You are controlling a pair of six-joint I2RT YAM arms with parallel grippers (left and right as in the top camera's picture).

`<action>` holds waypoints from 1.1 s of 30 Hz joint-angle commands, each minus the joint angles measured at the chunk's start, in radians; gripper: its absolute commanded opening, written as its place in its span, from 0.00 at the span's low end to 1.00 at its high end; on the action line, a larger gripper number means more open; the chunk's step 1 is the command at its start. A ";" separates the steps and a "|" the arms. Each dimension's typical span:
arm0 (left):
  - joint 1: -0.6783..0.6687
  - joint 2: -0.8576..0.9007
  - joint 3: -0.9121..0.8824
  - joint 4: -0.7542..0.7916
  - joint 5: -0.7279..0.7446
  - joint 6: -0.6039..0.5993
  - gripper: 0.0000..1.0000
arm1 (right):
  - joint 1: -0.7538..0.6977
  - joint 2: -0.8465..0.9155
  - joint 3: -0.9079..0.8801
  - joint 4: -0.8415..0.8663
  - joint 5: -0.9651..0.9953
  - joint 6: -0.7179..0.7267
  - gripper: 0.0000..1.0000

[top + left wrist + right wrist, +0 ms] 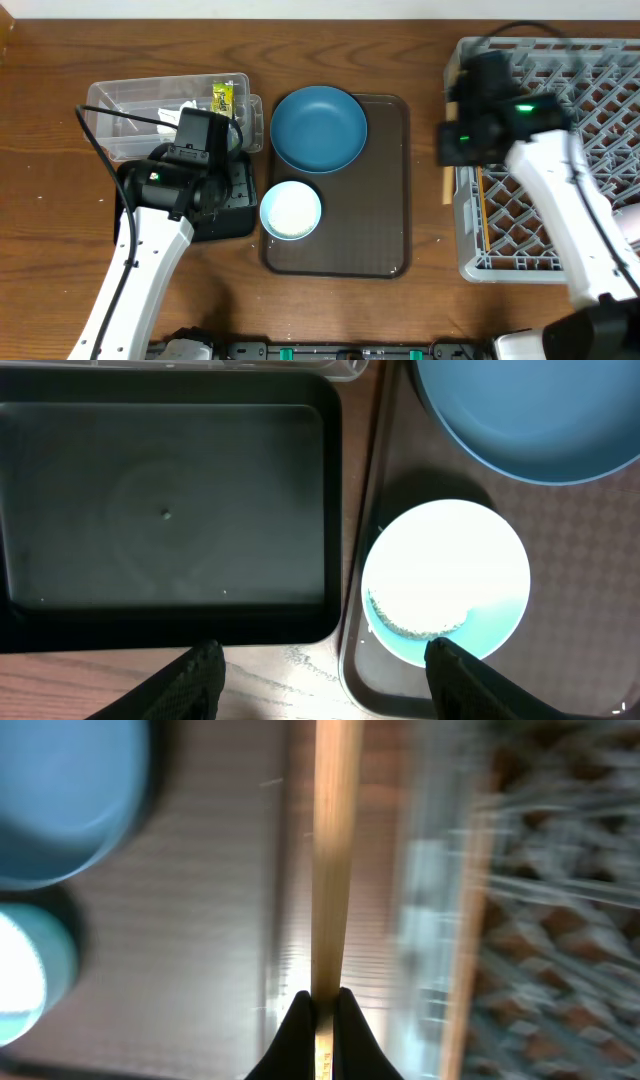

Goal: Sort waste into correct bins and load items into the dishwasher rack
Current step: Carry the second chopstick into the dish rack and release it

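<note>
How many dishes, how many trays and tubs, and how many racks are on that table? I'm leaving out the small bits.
Round dishes: 2 (blue dish, white bowl)
Trays and tubs: 3 (clear tub, black tray, brown tray)
Racks: 1 (grey rack)
Total: 6

Blue round dish [319, 128] and small white bowl [291, 210] sit on a brown tray [380, 200]. Grey lattice crate [600, 70] lies nearby

Blue dish [319, 128], white bowl [291, 210], brown tray [370, 220], grey latticed rack [520, 230], tan chopsticks [335, 860].
</note>
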 commanded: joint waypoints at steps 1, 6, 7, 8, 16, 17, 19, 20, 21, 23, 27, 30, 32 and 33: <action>0.003 0.000 0.009 -0.003 -0.008 0.009 0.68 | -0.091 0.011 0.002 -0.021 0.046 -0.079 0.01; 0.003 0.000 0.009 -0.003 -0.008 0.009 0.67 | -0.169 0.059 0.000 -0.058 0.046 -0.149 0.01; 0.003 0.000 0.009 -0.003 -0.008 0.009 0.68 | -0.175 0.071 0.000 -0.061 0.046 -0.153 0.01; 0.003 0.000 0.009 -0.003 -0.008 0.009 0.67 | -0.179 0.086 0.000 -0.064 0.046 -0.158 0.01; 0.003 0.000 0.009 -0.003 -0.008 0.009 0.67 | -0.179 0.207 0.000 -0.086 0.041 -0.161 0.04; 0.003 0.000 0.009 -0.003 -0.008 0.009 0.67 | -0.179 0.216 0.000 -0.087 0.040 -0.161 0.06; 0.003 0.000 0.009 -0.003 -0.008 0.009 0.68 | -0.179 0.224 0.000 -0.088 0.031 -0.161 0.13; 0.003 0.000 0.009 -0.003 -0.008 0.009 0.67 | -0.179 0.224 0.000 -0.090 0.024 -0.161 0.18; 0.003 0.000 0.009 -0.003 -0.008 0.009 0.67 | -0.179 0.219 0.000 -0.090 0.014 -0.161 0.22; 0.003 0.000 0.009 -0.003 -0.008 0.009 0.67 | -0.179 0.204 0.001 -0.086 0.002 -0.161 0.27; 0.003 0.000 0.009 -0.003 -0.008 0.010 0.67 | -0.177 0.154 0.036 -0.074 -0.066 -0.161 0.33; 0.003 0.000 0.009 -0.002 -0.008 0.010 0.68 | -0.164 0.110 0.071 -0.011 -0.182 -0.161 0.38; 0.003 0.000 0.009 -0.002 -0.008 0.010 0.68 | -0.140 0.083 0.076 0.076 -0.253 -0.160 0.48; 0.003 0.000 0.009 -0.002 -0.008 0.009 0.68 | -0.121 0.075 0.076 0.125 -0.280 -0.160 0.52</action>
